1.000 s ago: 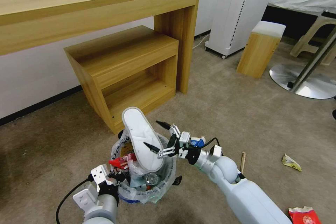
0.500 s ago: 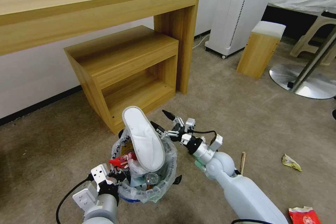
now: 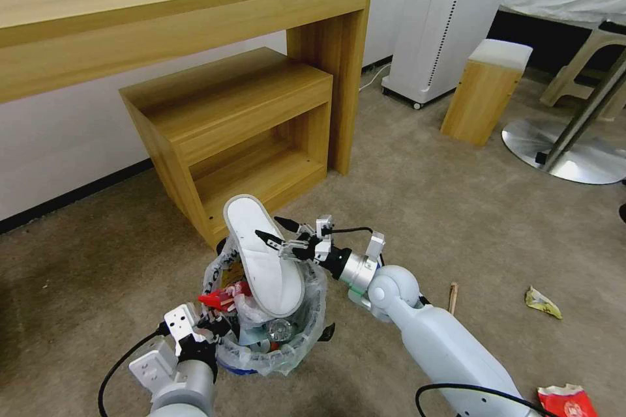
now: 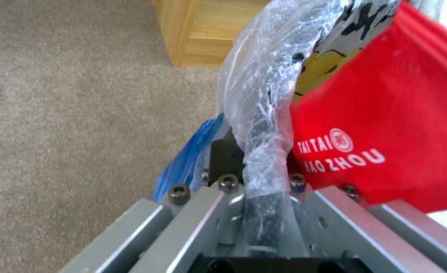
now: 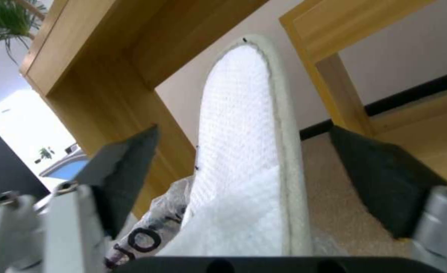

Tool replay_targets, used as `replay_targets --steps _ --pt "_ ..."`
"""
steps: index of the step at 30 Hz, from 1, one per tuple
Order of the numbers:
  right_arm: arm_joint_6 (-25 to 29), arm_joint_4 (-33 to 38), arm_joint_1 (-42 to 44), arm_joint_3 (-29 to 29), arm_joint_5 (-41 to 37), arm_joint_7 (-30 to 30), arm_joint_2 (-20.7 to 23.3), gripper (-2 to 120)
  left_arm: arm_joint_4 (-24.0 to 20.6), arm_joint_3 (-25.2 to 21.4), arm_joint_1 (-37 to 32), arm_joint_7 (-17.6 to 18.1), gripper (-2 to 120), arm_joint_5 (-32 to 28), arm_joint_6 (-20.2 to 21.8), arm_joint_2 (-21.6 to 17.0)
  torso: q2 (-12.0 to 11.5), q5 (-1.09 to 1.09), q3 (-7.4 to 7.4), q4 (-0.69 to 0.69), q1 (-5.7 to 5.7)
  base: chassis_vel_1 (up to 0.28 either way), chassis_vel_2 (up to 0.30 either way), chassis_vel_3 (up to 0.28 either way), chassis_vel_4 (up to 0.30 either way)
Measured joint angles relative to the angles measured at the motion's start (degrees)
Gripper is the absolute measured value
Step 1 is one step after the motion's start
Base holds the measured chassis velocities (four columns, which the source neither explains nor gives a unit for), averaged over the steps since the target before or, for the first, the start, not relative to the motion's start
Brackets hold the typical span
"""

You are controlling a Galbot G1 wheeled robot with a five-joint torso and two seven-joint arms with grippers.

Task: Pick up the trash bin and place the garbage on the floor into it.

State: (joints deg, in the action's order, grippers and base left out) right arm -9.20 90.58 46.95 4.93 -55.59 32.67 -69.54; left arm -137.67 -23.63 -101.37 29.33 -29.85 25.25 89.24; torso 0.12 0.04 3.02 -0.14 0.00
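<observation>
Holding the bin (image 3: 270, 345) by its bagged rim, our left gripper (image 3: 207, 329) stays clamped shut on it. Inside we see one white slipper (image 3: 264, 254) standing on end, heel up, one red wrapper (image 3: 225, 298) and a bottle (image 3: 279, 329). Our right gripper (image 3: 277, 234) spreads open around the slipper. Three pieces lie on the carpet: stick (image 3: 452, 296), yellow crumple (image 3: 542, 301), red carton (image 3: 568, 401).

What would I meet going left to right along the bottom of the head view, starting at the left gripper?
left gripper shut on the rim of the trash bin → right arm's white upper link → wooden stick → yellow crumple → red wrapper
</observation>
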Motion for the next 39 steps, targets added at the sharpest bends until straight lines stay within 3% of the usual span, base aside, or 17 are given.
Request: replay_targets --steps 3,5,10,13,18,23,35,39 --pt "-0.06 -0.04 -0.40 0.25 -0.31 -0.38 -0.02 76 -0.09 -0.05 -0.02 0.03 0 0.00 0.00 -0.06 0.00 0.00 0.00 0.00 0.00 0.000 0.000 0.000 0.000" --pt "0.02 -0.19 -1.06 0.68 -0.66 -0.81 -0.13 61 -0.17 -0.09 -0.07 0.10 0 0.00 0.00 -0.09 0.00 0.00 0.00 0.00 0.00 0.000 0.000 0.000 0.000" --pt "0.10 -0.20 -1.27 0.88 -0.87 -1.41 -0.17 49 -0.18 -0.08 -0.09 0.16 0 0.02 0.00 -0.10 0.00 0.00 0.00 0.00 0.00 0.000 0.000 0.000 0.000" --pt "0.23 -0.61 -1.42 1.04 -0.72 -2.27 -0.07 32 -0.19 0.05 -0.08 0.19 0 0.12 -0.02 -0.06 0.00 0.00 0.00 0.00 0.00 0.000 0.000 0.000 0.000" --pt "0.54 -0.84 -1.42 1.03 -0.58 -2.31 0.00 18 -0.15 0.27 -0.06 0.20 0 0.24 -0.08 0.04 0.00 0.01 0.00 0.00 0.00 0.000 0.000 0.000 0.000" --pt "3.73 -1.01 -0.97 0.91 -0.30 -0.87 0.03 0 0.21 0.57 -0.02 0.23 0 0.51 -0.27 0.16 0.00 0.01 -0.01 0.00 0.00 0.000 0.000 0.000 0.000" --pt "15.57 0.37 -0.92 -0.42 -0.30 9.33 0.24 0 0.66 0.90 -0.03 0.23 0 0.86 -0.69 0.25 0.00 0.01 0.00 0.00 0.00 0.000 0.000 0.000 0.000" --pt "18.83 -0.48 -1.92 -1.86 4.80 15.42 0.13 0 0.75 0.95 -0.03 0.22 0 0.93 -0.77 0.25 0.00 0.01 0.00 0.00 0.00 0.000 0.000 0.000 0.000"
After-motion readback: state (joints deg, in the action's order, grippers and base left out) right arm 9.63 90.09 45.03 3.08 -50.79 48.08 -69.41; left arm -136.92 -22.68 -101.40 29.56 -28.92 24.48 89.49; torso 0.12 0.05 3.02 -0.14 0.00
